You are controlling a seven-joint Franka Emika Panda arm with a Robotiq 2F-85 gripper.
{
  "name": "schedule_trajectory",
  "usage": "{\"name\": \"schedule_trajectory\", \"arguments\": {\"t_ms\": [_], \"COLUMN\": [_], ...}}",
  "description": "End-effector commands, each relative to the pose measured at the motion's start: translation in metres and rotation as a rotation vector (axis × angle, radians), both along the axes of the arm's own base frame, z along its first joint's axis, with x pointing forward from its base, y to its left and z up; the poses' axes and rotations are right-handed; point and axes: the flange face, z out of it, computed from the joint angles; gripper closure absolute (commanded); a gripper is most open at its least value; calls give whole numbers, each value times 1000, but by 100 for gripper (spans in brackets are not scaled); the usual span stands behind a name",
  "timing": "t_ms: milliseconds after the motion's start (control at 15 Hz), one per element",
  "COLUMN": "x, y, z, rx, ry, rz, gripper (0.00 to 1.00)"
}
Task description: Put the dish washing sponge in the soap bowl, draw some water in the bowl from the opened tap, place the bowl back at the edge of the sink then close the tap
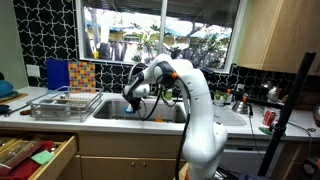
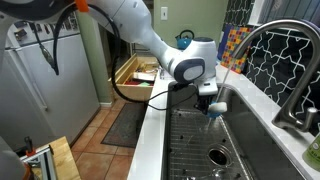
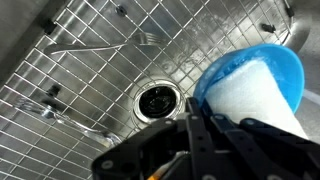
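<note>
Tool [image 2: 213, 104] clamped on rim of blue bowl [image 3: 262, 62], pale sponge [image 3: 250, 98] inside, above sink rack [image 3: 90, 90].

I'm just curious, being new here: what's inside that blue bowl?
A pale, whitish sponge fills the blue bowl. Whatever lies under it, water or soap, is covered.

Bright window [image 1: 150, 35] daylight backlights the kitchen; wrist view blurry nearby.
</note>
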Motion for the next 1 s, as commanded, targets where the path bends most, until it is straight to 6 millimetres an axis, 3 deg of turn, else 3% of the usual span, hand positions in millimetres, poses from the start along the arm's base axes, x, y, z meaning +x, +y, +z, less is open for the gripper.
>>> {"name": "schedule_trajectory", "arguments": {"t_ms": [0, 733, 933], "x": [-16, -54, -58], "y": [-11, -63, -67], "z": [6, 17, 21], "rx": [-19, -356, -448], "ry": [29, 219, 262], "rz": [29, 300, 373], "gripper": [99, 99, 99]}}
